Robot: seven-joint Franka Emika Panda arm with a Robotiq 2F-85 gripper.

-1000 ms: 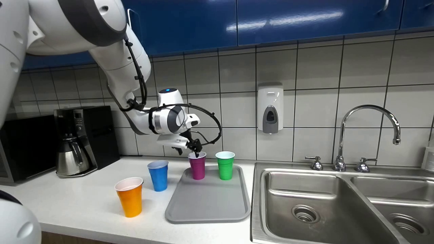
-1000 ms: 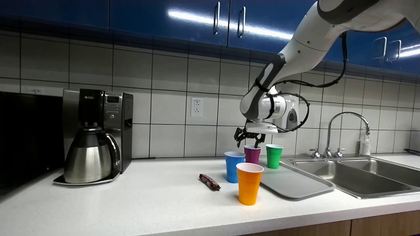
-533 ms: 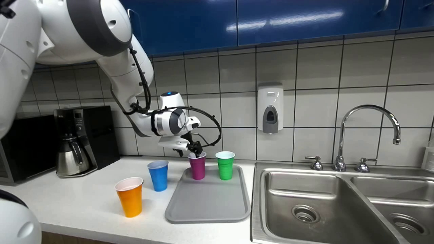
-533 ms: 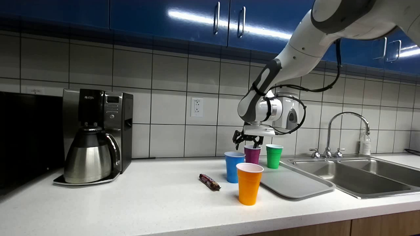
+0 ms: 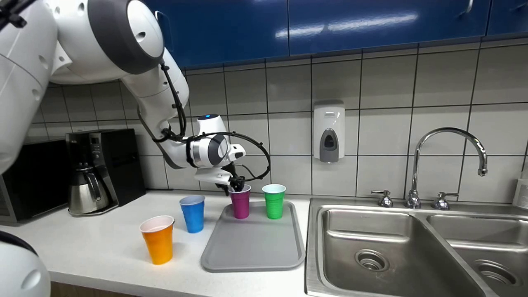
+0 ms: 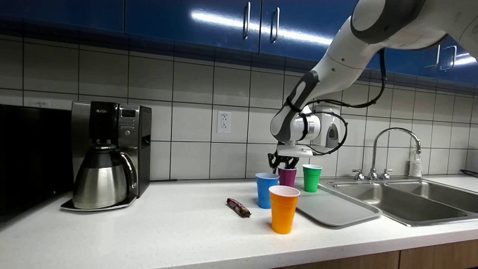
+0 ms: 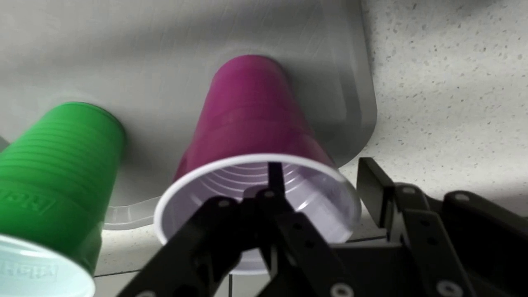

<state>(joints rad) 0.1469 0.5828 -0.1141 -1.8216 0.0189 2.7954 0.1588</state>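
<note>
– While blue cupboards [image 6: 179,26] hang above a tiled wall [image 6: 190,157], what lies below?
– A speckled white worktop [image 6: 149,239] bearing a gray tray [image 5: 255,251] (a steel sink [image 5: 315,231] lies just beside it).
– And the fingers [image 7: 373,192]?
– Partly open, gripping nothing: one sits inside the upright purple cup [image 7: 251,119] on the tray, the other stands just outside its rim.

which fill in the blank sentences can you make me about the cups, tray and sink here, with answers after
1. With one finger inside the purple cup, the end effector has its other finger ____ it.
2. The second cup on the tray is coloured ____.
3. The frontmost cup on the counter is coloured ____.
4. The sink beside the tray has ____ basins.

Missing words: outside; green; orange; two.
</note>
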